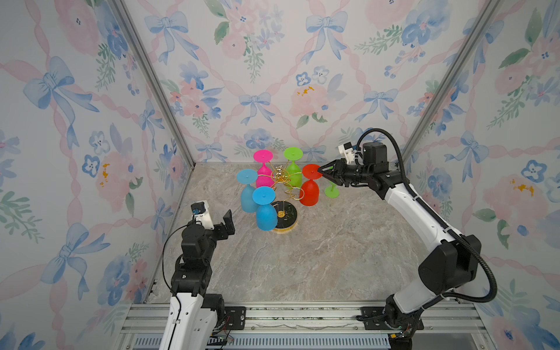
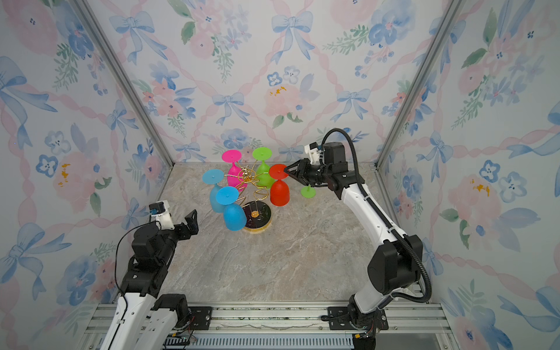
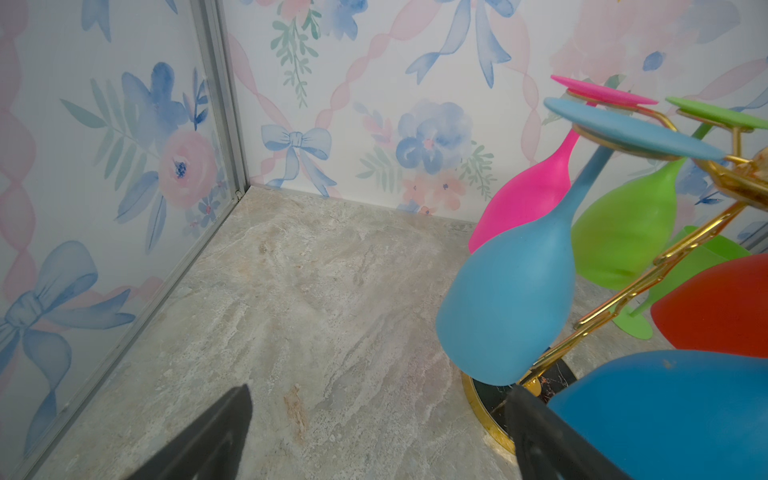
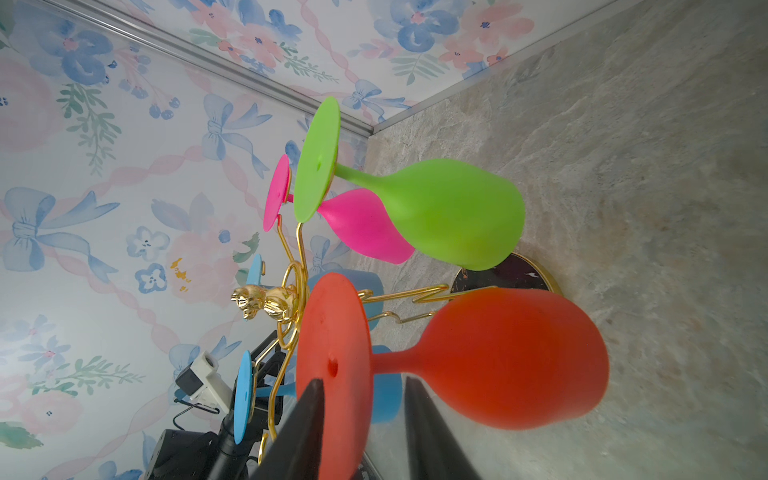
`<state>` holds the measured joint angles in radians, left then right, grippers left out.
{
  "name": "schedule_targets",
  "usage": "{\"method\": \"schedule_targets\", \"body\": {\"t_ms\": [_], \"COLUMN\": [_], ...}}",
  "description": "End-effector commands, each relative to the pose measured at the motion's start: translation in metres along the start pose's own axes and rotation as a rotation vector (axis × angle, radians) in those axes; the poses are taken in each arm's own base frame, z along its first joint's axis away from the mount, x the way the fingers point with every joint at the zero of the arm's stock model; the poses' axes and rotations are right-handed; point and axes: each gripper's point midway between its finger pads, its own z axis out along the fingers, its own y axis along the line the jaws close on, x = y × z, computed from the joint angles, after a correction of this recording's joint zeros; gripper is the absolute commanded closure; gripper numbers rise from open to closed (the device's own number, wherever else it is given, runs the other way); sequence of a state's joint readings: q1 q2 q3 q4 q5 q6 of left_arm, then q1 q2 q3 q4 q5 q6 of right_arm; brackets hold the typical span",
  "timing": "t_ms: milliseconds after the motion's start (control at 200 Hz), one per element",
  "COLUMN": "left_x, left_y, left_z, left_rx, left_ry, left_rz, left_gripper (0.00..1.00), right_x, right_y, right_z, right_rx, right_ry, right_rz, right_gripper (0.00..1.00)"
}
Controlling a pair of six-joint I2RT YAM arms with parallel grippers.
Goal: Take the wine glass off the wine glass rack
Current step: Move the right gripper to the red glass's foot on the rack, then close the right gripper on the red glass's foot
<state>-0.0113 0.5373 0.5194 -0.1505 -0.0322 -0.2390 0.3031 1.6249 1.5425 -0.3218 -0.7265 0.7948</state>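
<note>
The flowered walls [image 1: 272, 75] closed the bench [image 1: 318, 266] on three sides and met it along straight metal edges. The widest bare room lay between the front rail [image 1: 303, 315] and the wine glass rack [image 1: 292, 212]. Behind the rack there was only a narrow strip before the back wall. My right arm [image 1: 424, 218] reached from the front right corner across the right side of the bench. My left arm [image 1: 194, 257] stood folded near the left edge.

The rack stood toward the back middle, with its round black base flat on the bench. Five glasses hung upside down from it. A darker blue glass [image 1: 266, 212] and a paler blue glass [image 1: 248, 200] were on the left, and a pink glass [image 1: 263, 178] and a green glass [image 1: 293, 178] at the back. The red wine glass [image 1: 310, 194] was on the right side, its foot up on a gold arm. A second green glass [image 1: 331, 191] had its foot on the bench just right of the red one, partly under my wrist.

My right fingers [image 4: 307, 424] were apart, one on each face of the red foot's rim. Beside the stem a gap showed between finger and foot. My left fingers [image 3: 216, 432] were spread wide and held nothing, near the darker blue bowl.
</note>
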Motion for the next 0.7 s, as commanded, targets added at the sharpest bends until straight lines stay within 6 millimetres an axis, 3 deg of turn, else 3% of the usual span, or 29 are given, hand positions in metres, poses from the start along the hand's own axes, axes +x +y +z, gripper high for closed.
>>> {"method": "schedule_targets", "body": {"t_ms": [0,265,695], "left_x": [-0.0015,-0.0014,-0.0024], "left_y": [0.0001,-0.0001,0.0005], "left_z": [-0.0009,-0.0009,-0.0013], "left_rx": [0.004,0.006,0.001], "left_ry": [-0.016,-0.016,-0.019], "left_rz": [0.013,0.013,0.012], "left_gripper": [0.03,0.02,0.02], "right_x": [-0.0028,-0.0045,-0.008], "right_y": [0.0138,0.0171,0.0213], "right_z": [0.0032,0.0043,0.0016], "right_rx": [-0.043,-0.065,-0.11], "right_ry": [0.006,0.002,-0.014], "right_rz": [-0.014,-0.001,0.031], "right_gripper": [0.69,0.81,0.91]}}
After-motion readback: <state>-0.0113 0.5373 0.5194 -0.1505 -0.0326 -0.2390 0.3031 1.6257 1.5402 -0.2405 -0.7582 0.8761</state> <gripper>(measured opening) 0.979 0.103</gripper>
